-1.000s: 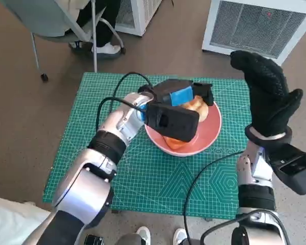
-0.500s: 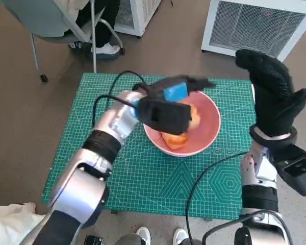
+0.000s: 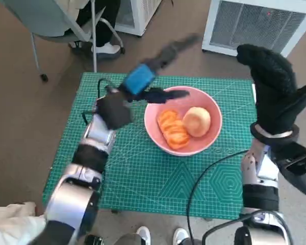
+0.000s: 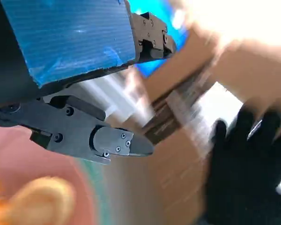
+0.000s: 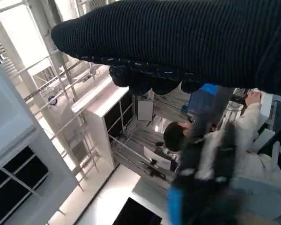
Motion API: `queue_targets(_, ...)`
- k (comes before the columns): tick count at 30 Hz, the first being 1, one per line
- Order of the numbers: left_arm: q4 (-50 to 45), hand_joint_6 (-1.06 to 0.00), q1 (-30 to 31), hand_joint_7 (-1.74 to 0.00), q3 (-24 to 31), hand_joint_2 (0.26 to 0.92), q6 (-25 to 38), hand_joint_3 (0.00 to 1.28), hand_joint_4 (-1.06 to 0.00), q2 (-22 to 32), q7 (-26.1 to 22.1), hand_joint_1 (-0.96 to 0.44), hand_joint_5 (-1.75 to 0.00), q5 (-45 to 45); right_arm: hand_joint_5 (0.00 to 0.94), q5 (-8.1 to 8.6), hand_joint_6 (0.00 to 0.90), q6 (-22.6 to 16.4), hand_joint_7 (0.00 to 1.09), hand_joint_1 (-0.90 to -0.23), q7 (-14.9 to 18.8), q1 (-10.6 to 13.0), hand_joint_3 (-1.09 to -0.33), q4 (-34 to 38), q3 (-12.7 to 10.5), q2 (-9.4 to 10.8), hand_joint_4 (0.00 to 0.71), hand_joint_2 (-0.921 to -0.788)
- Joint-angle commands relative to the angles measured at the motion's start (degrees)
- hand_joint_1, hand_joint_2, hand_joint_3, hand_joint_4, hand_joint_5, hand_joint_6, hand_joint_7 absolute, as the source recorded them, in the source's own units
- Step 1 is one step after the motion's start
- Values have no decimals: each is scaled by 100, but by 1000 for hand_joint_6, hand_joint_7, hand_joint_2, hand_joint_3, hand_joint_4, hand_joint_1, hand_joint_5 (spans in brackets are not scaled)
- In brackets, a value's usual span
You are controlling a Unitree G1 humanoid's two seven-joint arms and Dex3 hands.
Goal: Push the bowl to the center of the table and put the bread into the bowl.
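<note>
The worktop [image 3: 143, 184], under its green cutting mat, carried the pink bowl [image 3: 155, 133] a little right of its middle and toward the far edge, so the push looked done or nearly so. Inside the bowl lay the bread [image 3: 197, 121], a pale round roll, touching a row of orange slices [image 3: 174, 129] beside it. By this showing both halves of the task were finished, and only clearing the arms away was left.

The right hand [image 3: 273, 89] stood raised beyond the worktop's right edge, fingers straight and together, grasping nothing. The left hand [image 3: 152, 77] was lifted over the worktop's far left part, motion-blurred; the left wrist view showed its fingers [image 4: 117, 143] spread with nothing between them, so it had released.

A second before, the left hand lay low over the bowl, covering the bread; half a second before, it was rising. Now it had swung up and away to the left, baring roll and slices. Bowl and right hand had scarcely shifted.
</note>
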Motion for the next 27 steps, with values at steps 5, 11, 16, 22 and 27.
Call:
queue_targets(5, -1496, -184, 860, -381, 258, 921, -63, 366, -266, -284, 721, -444, -33, -209, 1, -168, 349, 251, 97, -597, -322, 6, -759, -302, 49, -6, 358, -921)
queue_targets(11, -2212, -17, 1190, -699, 315, 921, 177, 429, -260, -316, 876, -437, -6, -363, 2, -328, 347, 336, 97, -579, -534, -12, -767, -493, 111, 21, 362, -921)
queue_targets(16, -2694, -2, 1377, -717, 306, 921, 381, 444, -235, -335, 927, -440, -1, -492, 2, -456, 343, 356, 95, -576, -651, -34, -770, -590, 179, 11, 362, -921)
queue_targets(22, -3110, 1, 1535, -707, 265, 921, 636, 448, -224, -365, 943, -467, -1, -586, 0, -540, 340, 358, 94, -577, -711, -51, -768, -673, 240, -25, 357, -921)
queue_targets(27, -3366, 1, 1639, -695, 190, 921, 795, 449, -223, -382, 943, -479, -1, -577, 0, -583, 339, 368, 95, -580, -742, -59, -763, -722, 282, -57, 354, -921)
